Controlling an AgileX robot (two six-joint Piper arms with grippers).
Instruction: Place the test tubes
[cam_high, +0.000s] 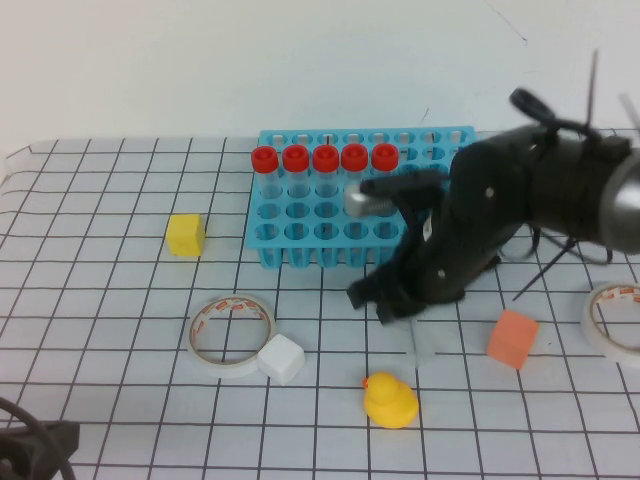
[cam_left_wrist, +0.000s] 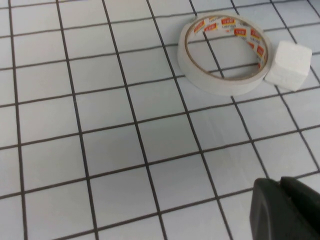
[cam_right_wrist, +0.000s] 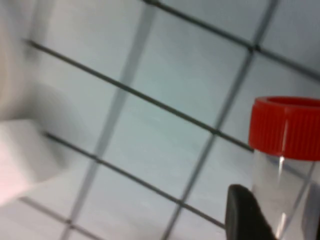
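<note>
A blue rack (cam_high: 300, 235) stands at the back centre, with several red-capped test tubes (cam_high: 325, 158) upright in its far row. In front of the rack my right gripper (cam_high: 400, 305) is down at the table, and a clear tube (cam_high: 422, 345) pokes out beneath it. In the right wrist view this test tube (cam_right_wrist: 285, 125) shows its red cap, lying between the jaws of the right gripper (cam_right_wrist: 280, 200), which press against its clear body. My left gripper (cam_left_wrist: 281, 187) hangs shut and empty over the checked mat at the front left (cam_high: 30, 445).
A tape roll (cam_high: 232, 333) and a white cube (cam_high: 281, 357) lie front left; both also show in the left wrist view, tape roll (cam_left_wrist: 220, 85) and white cube (cam_left_wrist: 290, 65). A yellow duck (cam_high: 390, 400), an orange cube (cam_high: 512, 338), a yellow cube (cam_high: 186, 235) and a second tape roll (cam_high: 615, 318) sit around.
</note>
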